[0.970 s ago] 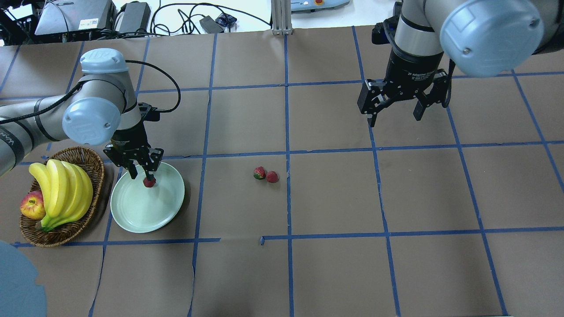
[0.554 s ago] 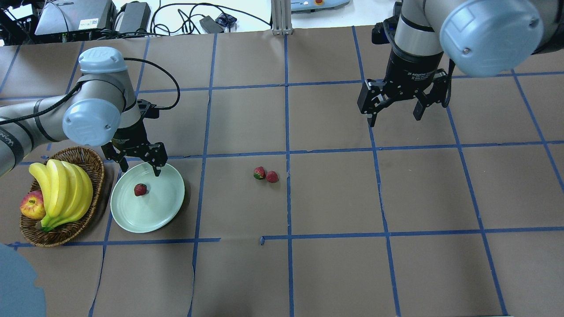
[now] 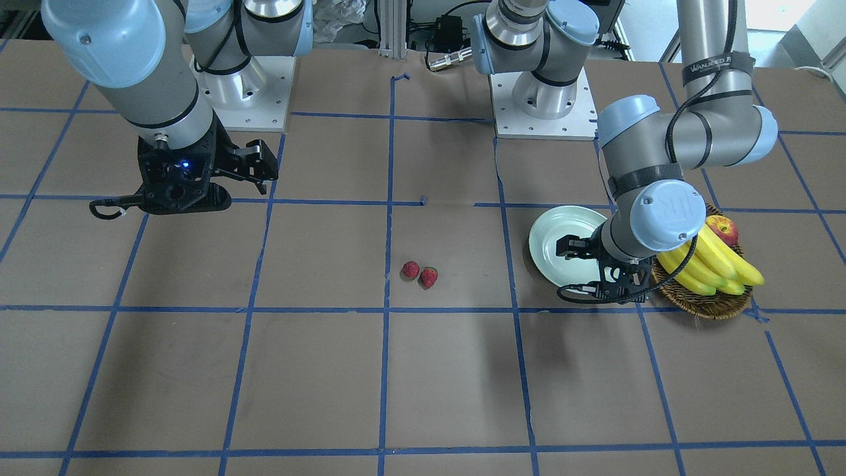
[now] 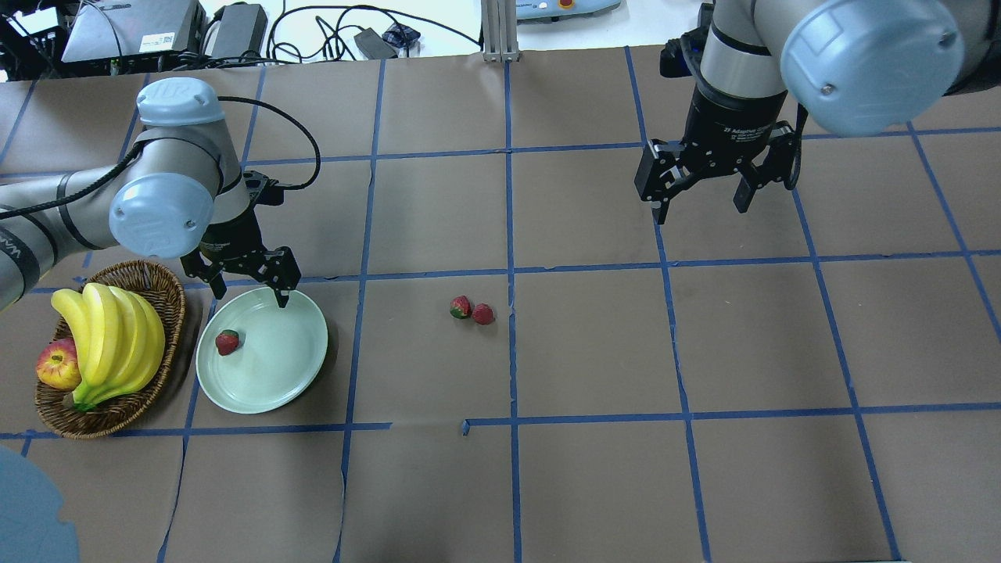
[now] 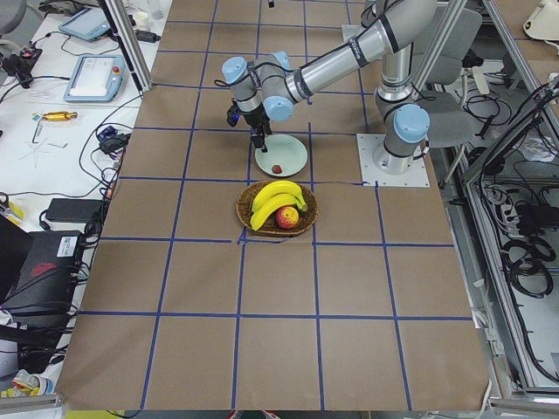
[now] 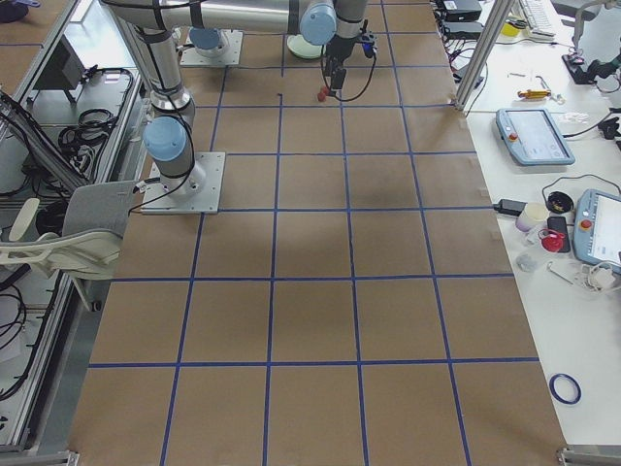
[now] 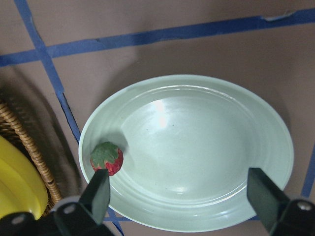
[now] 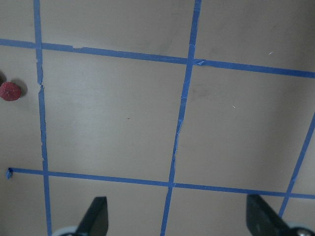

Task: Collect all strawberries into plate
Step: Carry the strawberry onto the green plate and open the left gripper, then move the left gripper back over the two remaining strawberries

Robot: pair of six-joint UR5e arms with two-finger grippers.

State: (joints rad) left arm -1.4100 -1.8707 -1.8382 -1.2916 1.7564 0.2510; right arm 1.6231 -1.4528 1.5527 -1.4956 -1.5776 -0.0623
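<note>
One strawberry [image 4: 227, 342] lies inside the pale mint plate [image 4: 274, 375], against its left rim; it also shows in the left wrist view [image 7: 107, 158] on the plate [image 7: 197, 147]. My left gripper [image 4: 249, 294] is open and empty, hovering over the plate's far edge. Two more strawberries [image 4: 461, 307] [image 4: 483, 313] lie side by side on the brown table near its middle, and show in the front view [image 3: 410, 269] [image 3: 429, 277]. My right gripper [image 4: 701, 206] is open and empty, high over the far right of the table.
A brown wicker basket [image 4: 160, 283] with bananas [image 4: 109, 344] and an apple [image 4: 57, 366] stands right beside the plate's left. Blue tape lines grid the brown table cover. Cables and boxes lie beyond the far edge.
My left gripper has opened and let go of the strawberry, then drawn back toward the plate's far rim. The strawberry has rolled to the plate's left rim. The right arm has not moved.
</note>
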